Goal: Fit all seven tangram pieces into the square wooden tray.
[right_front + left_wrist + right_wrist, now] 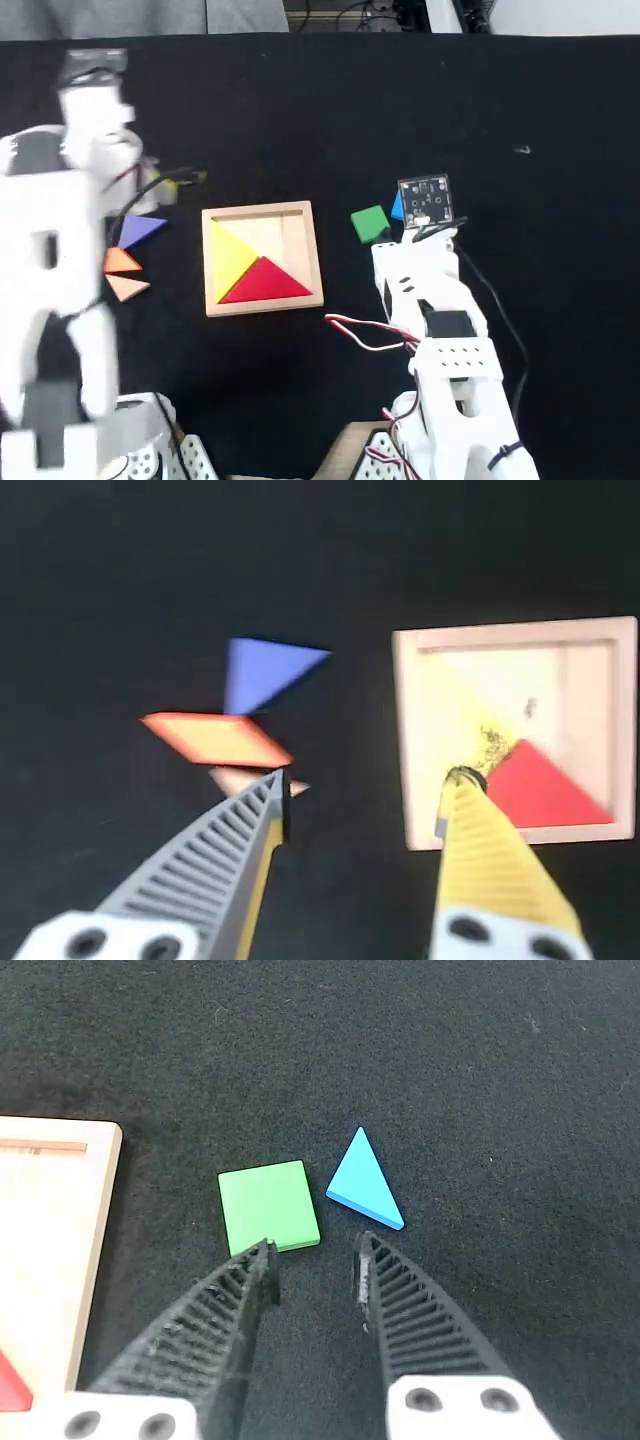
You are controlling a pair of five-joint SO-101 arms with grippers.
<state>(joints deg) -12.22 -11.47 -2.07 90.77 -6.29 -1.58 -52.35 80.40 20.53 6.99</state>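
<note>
Right now the wooden tray (258,209) sits just left of the middle of the high view, on the black table (560,300). Two pieces lie inside it. A yellow triangle (228,258) lies against the tray's left wall and a red triangle (264,283) along its lower wall, and the two meet along a slanted edge. The upper right part of the tray's floor is bare wood.

Left of the tray, three pieces lie close together in a short column on the table: a blue triangle (137,230) uppermost, an orange piece (121,260) in the middle and a tan triangle (127,288) lowest. The white left arm (50,250) fills the left edge of the frame beside them. The left claw (365,795) is spread wide and holds nothing. One tip is seen over the tan triangle and the other over the yellow triangle in the tray.

Right of the tray lies a green square (369,223), with a light blue triangle (397,206) just beside it. The end of the right arm (440,330), which rises from the lower middle of the frame, partly covers that triangle. The right claw (313,1257) is also apart and empty. One tip is at a corner of the green square and the other just short of the light blue triangle. Whether either tip touches the table cannot be told.
</note>
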